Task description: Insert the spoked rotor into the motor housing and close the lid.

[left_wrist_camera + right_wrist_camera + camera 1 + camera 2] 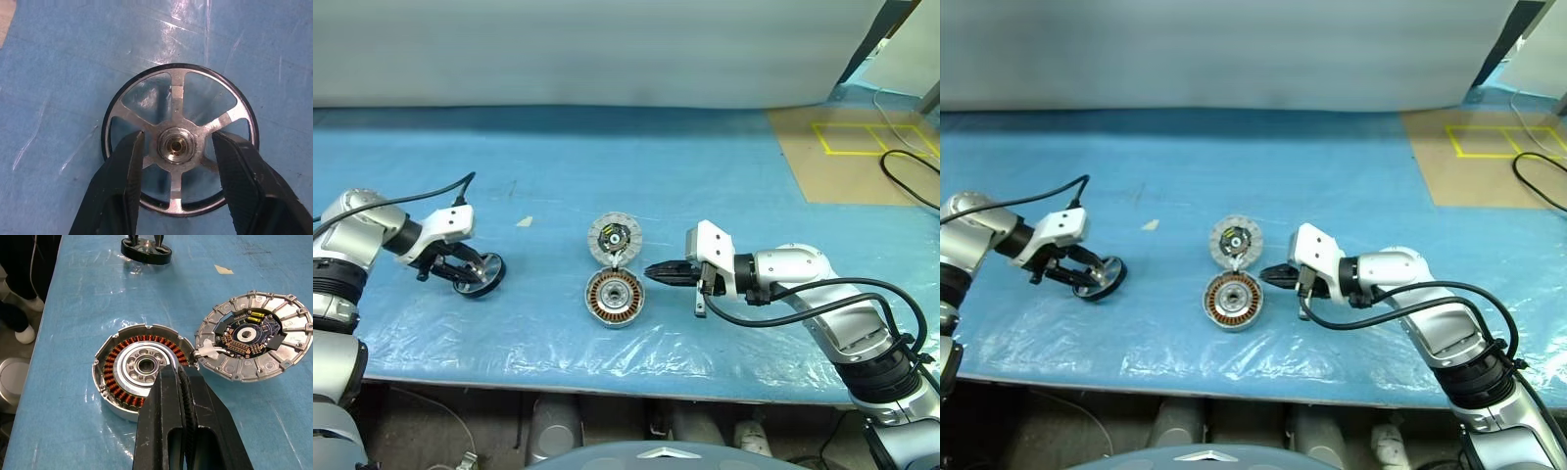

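Spoked rotor (480, 274) lies at the bench's (724, 186) left; our left tool (177, 147) straddles its hub, not yet clenched. Motor housing (614, 298) sits centrally, lid (614, 238) open; our right tool (658, 273), clenched empty, waits beside it.

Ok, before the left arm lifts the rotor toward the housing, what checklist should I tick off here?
1. Left gripper straddles the spoked rotor hub: ok.
2. Fingers clamped on the hub: not ok.
3. Motor housing open, windings exposed: ok.
4. Lid swung aside, inner face up: ok.
5. Right gripper shut, tips at the housing rim, clear of the drop path: not ok.
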You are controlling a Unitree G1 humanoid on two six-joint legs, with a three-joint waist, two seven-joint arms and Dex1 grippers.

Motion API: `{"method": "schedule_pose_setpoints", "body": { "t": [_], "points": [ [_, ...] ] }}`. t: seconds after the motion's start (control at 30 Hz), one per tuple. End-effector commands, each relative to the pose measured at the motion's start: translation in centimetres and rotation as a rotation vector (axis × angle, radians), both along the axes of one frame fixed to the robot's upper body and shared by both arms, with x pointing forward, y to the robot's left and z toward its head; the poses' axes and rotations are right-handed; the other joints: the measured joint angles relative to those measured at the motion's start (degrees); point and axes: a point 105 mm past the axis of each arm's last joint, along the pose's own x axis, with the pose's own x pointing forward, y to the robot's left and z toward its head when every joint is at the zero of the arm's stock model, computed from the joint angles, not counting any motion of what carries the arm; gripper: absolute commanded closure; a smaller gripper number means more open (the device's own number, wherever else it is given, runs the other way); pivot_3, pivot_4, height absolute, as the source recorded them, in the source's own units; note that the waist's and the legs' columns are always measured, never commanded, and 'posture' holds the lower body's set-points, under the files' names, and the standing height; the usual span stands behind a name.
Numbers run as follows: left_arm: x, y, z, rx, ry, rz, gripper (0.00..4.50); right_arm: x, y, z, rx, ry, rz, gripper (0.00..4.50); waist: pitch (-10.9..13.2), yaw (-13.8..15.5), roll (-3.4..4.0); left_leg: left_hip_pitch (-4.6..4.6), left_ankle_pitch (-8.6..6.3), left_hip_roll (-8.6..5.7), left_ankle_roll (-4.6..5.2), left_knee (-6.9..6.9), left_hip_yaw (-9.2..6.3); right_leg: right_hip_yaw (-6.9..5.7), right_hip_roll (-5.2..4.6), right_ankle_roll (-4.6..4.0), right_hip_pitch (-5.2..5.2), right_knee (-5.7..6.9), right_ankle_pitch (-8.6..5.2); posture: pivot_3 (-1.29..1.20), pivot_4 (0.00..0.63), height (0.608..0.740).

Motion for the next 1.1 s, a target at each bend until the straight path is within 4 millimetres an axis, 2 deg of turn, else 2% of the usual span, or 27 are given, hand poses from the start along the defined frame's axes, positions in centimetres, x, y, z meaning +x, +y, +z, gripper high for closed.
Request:
{"method": "schedule_pose_setpoints", "body": {
  "t": [0.03,0.33,0.37,0.47,0.8,0.9,1.0,1.1],
  "points": [
    [0.0,0.1,0.2,0.004,-0.009,-0.005,2.19,-0.3,0.2,0.9,0.003,-0.042,0.023,4.50,0.00,0.01,0.00,0.00,0.00,0.00,0.00,0.00,0.00,0.00,0.00,0.00,0.00,0.00,0.00,0.00,0.150,0.740],
    [-0.2,0.3,-0.3,0.031,-0.013,-0.023,2.19,-0.3,0.1,0.8,-0.001,-0.045,0.015,4.50,0.00,0.00,0.00,0.02,0.00,0.00,0.00,-0.01,0.00,0.00,0.00,0.00,0.00,0.00,0.00,0.00,0.150,0.740],
    [-0.3,0.4,-0.4,0.037,-0.012,-0.026,2.56,-0.3,0.1,0.8,-0.001,-0.046,0.014,4.50,0.00,0.01,0.01,0.01,0.00,0.00,0.00,-0.01,0.00,0.00,0.00,0.00,0.00,0.00,0.00,0.00,0.150,0.740],
    [-0.2,0.4,-0.4,0.042,-0.021,-0.023,3.20,-0.3,0.2,0.9,-0.002,-0.048,0.015,4.50,-0.02,0.05,0.06,0.04,0.00,-0.02,0.00,-0.01,0.00,0.01,-0.02,0.00,0.02,0.00,0.00,0.00,0.150,0.740],
    [-0.5,0.3,-0.9,0.047,-0.038,-0.049,3.20,-0.2,0.3,1.0,-0.001,-0.051,0.018,4.50,-0.07,0.04,0.14,0.08,0.00,-0.03,0.00,0.00,0.00,0.01,-0.04,0.00,0.05,0.02,-0.01,0.00,0.150,0.740],
    [-0.4,-0.6,-0.3,-0.013,-0.079,-0.075,3.20,-0.1,0.1,1.1,0.007,-0.049,0.013,4.50,-0.11,0.05,0.21,0.08,0.00,-0.04,0.00,0.00,0.00,0.02,-0.06,-0.01,0.07,0.02,-0.01,0.00,0.150,0.740],
    [0.3,-3.0,1.8,-0.215,-0.122,-0.024,3.20,0.1,0.0,1.5,0.025,-0.047,0.003,4.50,-0.10,0.19,0.21,0.04,0.00,-0.05,0.00,0.00,0.00,0.00,-0.10,0.00,0.06,0.00,-0.01,0.00,0.150,0.740],
    [-0.6,-3.8,3.3,-0.243,-0.151,-0.076,3.20,0.2,-0.2,1.6,0.024,-0.048,-0.003,4.50,-0.03,0.06,0.02,-0.06,0.00,-0.06,0.00,0.02,0.01,-0.01,-0.14,-0.01,0.00,0.00,-0.02,0.00,0.150,0.740]
  ]
}}
